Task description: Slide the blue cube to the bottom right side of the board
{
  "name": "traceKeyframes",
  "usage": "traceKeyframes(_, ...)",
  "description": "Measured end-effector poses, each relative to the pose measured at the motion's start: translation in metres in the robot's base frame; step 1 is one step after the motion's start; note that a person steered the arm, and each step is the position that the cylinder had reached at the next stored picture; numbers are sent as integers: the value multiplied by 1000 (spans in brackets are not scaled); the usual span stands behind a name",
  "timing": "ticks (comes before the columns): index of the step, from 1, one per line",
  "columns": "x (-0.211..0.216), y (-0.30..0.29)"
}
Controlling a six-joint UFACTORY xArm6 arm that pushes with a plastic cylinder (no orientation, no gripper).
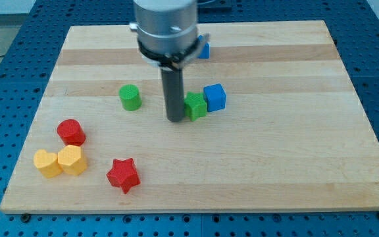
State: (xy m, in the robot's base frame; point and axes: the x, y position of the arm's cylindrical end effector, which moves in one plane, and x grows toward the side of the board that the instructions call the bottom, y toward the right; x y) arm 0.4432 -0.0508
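Observation:
The blue cube [214, 97] sits near the middle of the wooden board [275, 164], touching the right side of a green block [195, 106]. My tip [175, 118] is down on the board just left of that green block, about touching it, so the green block lies between my tip and the blue cube. The rod rises to the arm's grey body at the view's top.
A second blue block [204, 50] is partly hidden behind the arm at the top. A green cylinder [130, 97] stands left of my tip. At the bottom left are a red block [72, 132], two yellow blocks [47, 162] [72, 160] and a red star [124, 174].

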Motion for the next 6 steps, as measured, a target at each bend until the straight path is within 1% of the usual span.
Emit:
traceKeyframes(1, -56, 0)
traceKeyframes(2, -57, 48)
traceKeyframes(3, -3, 112)
traceKeyframes(4, 19, 139)
traceKeyframes(5, 7, 90)
traceKeyframes(6, 20, 89)
